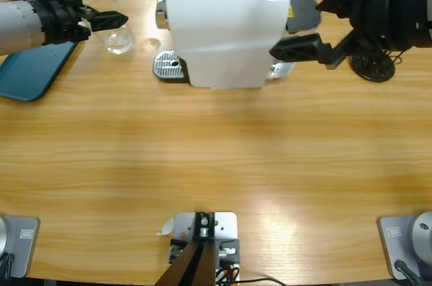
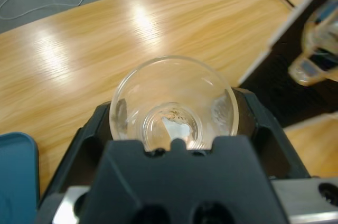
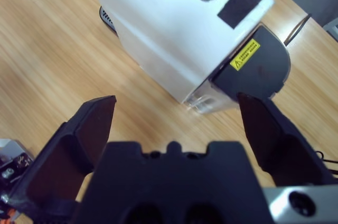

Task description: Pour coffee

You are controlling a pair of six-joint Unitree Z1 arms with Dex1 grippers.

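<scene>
A clear glass [image 1: 117,37] is held in the air left of the white coffee machine [image 1: 226,30]. My left gripper [image 1: 115,26] is shut on it, one black jaw pressed to each side. In the left wrist view the glass [image 2: 174,105] fills the space between the jaws of the left gripper [image 2: 175,109] and looks clear down to its bottom. The coffee is out of view. My right gripper [image 1: 295,27] hangs open at the machine's right rear corner, touching nothing. In the right wrist view the right gripper [image 3: 177,102] looks down on the machine [image 3: 169,28] from above.
A metal drip grate [image 1: 169,67] juts out at the machine's front left. A teal tray [image 1: 30,70] lies at the left edge under the left arm. A black round stand [image 1: 372,67] sits at the far right. The near table [image 1: 216,158] is bare wood.
</scene>
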